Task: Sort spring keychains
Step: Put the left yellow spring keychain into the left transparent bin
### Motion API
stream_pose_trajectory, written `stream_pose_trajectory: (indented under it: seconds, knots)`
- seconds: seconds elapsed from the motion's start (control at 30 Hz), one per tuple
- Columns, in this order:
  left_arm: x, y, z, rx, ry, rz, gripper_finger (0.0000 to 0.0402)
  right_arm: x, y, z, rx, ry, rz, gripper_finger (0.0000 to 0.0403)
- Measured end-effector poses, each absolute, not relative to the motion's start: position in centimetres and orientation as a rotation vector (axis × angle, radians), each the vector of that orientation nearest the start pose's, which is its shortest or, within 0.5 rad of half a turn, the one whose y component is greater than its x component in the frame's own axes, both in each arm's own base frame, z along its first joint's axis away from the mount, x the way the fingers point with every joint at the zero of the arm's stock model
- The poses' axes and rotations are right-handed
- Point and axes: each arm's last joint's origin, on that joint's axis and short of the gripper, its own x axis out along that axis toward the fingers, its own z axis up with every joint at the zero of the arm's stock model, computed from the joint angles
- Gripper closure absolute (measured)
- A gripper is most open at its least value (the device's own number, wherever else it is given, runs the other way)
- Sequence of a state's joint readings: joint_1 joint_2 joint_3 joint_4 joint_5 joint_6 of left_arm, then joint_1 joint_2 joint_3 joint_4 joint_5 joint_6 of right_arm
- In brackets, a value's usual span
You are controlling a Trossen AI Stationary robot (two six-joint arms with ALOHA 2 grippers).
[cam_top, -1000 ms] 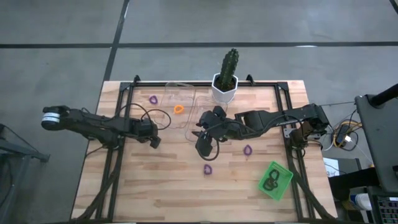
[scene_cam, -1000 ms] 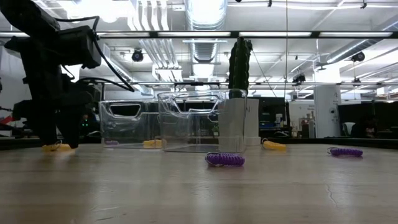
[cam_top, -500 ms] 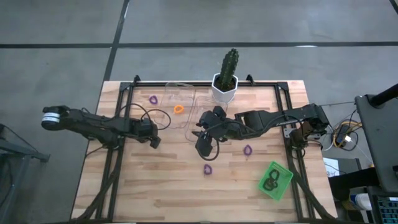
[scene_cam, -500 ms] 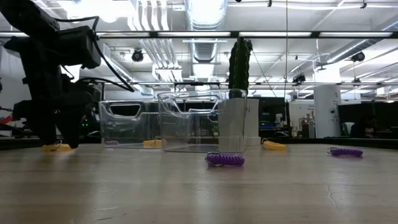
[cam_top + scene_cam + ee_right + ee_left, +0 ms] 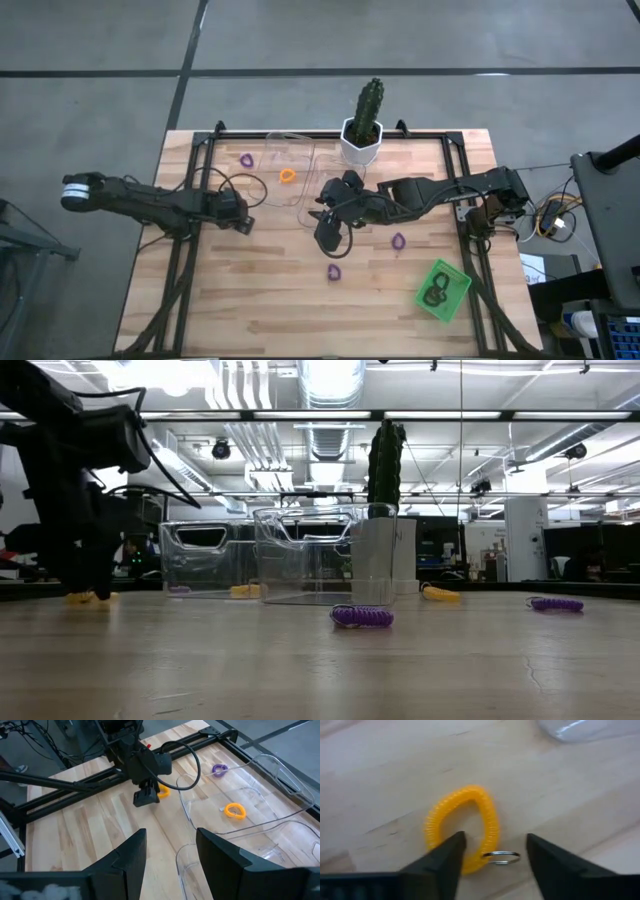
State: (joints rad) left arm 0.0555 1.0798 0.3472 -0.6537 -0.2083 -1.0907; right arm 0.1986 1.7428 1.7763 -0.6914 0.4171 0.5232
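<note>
Left gripper (image 5: 492, 857) fingers spread over orange spring keychain (image 5: 462, 827); right gripper (image 5: 167, 857) likewise spread.

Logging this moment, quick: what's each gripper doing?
Left gripper: open, empty, over an orange keychain.
Right gripper: open, empty.

I count several spring keychains lying flat on the wood: an orange one (image 5: 462, 830) with a small metal ring, a second orange one (image 5: 288, 175) inside a clear bin, and purple ones (image 5: 246, 159), (image 5: 334, 271), (image 5: 398, 240). Dark ones (image 5: 434, 293) sit in the green tray.
</note>
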Motion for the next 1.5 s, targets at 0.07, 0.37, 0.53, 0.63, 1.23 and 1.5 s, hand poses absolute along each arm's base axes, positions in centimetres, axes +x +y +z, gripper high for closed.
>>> stream_pose_trajectory:
  seconds: [0.07,0.37,0.53,0.63,1.23,1.5]
  knots:
    - [13.3,1.4,12.2,-0.788,1.112,0.95,0.0251,37.7,6.4,37.4,0.304,0.554,-0.367,0.0234]
    - [13.2,1.3,12.6,-0.791,1.15,0.967,0.0391,37.7,6.4,37.4,0.304,0.553,-0.367,0.0234]
    - [14.3,1.2,14.7,-0.777,1.208,0.844,0.0389,37.7,6.4,37.4,0.304,0.553,-0.367,0.0234]
    - [15.0,1.1,17.3,-0.748,1.225,0.801,0.0396,37.7,6.4,37.4,0.304,0.554,-0.367,0.0234]
    - [18.5,2.5,36.0,-0.352,0.576,0.809,0.0401,37.7,6.4,37.4,0.3,0.557,-0.366,0.0234]
    - [21.9,3.7,36.2,-0.219,0.423,0.775,0.0401,37.7,6.4,37.4,0.3,0.557,-0.367,0.0234]
